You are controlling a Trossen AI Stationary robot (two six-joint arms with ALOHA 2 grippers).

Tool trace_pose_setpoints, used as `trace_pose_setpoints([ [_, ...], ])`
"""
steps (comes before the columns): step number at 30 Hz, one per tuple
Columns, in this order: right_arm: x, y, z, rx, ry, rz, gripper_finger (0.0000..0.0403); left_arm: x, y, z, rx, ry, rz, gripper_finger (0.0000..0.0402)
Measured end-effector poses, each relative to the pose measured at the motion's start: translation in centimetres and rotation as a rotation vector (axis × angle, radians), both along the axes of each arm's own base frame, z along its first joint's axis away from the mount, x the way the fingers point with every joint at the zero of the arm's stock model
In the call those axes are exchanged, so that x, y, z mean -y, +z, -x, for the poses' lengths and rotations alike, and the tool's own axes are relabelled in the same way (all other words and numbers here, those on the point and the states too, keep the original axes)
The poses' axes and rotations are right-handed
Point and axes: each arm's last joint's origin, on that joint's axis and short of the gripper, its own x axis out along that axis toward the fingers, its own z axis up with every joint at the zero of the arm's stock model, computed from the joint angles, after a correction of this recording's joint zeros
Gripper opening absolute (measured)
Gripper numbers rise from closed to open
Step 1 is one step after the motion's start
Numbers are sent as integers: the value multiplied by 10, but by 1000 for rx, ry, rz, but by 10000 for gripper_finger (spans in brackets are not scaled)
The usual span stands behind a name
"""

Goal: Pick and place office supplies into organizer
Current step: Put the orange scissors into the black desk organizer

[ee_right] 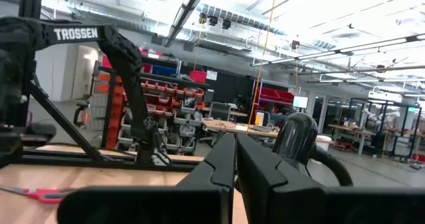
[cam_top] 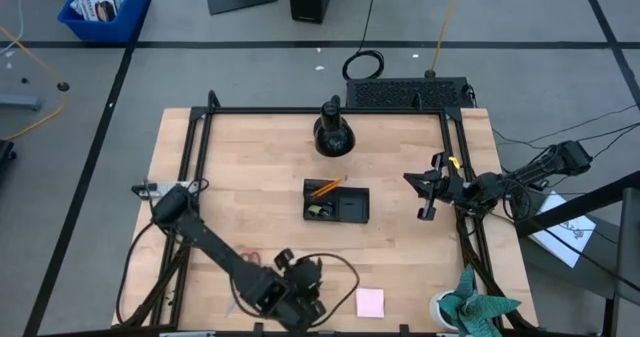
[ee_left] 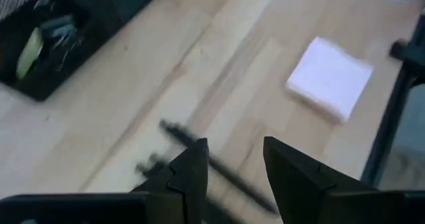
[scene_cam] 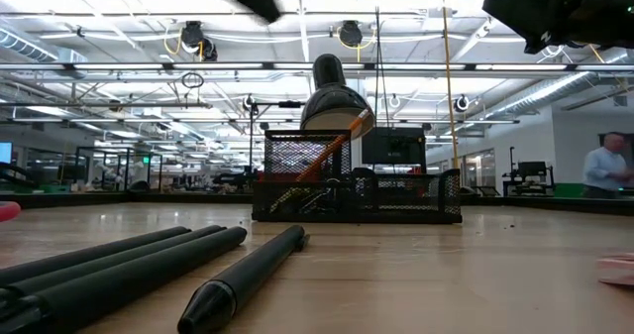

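A: Risk? Left gripper point(ee_left: 232, 161), jaws parted and empty, hangs over a black pen point(ee_left: 219, 167) lying on the counter point(cam_top: 250, 207) near the pink sticky-note pad point(cam_top: 370, 302). Slanted approach could roll it away.

B: Left arm reaches low along the near edge. Right gripper point(cam_top: 428, 192), jaws clenched, empty, waits beside the organizer point(cam_top: 336, 200).

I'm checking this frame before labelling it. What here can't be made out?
- Left pincer, left wrist view: open above the black pens; motion blur hides how many pens there are.
- Organizer, high view: contents of the small compartment too small to identify.
- Pink sticky-note pad, low view: cut off by the picture's edge.
- Red-handled scissors, right wrist view: partly hidden behind the shut right pincer.
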Motion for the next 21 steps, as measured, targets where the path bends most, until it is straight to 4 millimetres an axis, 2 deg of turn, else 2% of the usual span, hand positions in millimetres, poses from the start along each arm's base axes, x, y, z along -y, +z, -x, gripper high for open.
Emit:
trace_pose_setpoints([
  [6,0,0,0,1,3,-6,9,2,-15,27,-112,110,-36,149],
  [15,0,0,0,-4,1,-4,9,-17,-33,72,-469,510,-38,149],
  [21,0,-1,0,-12,2,-3,9,-22,-42,78,-617,511,-25,149],
])
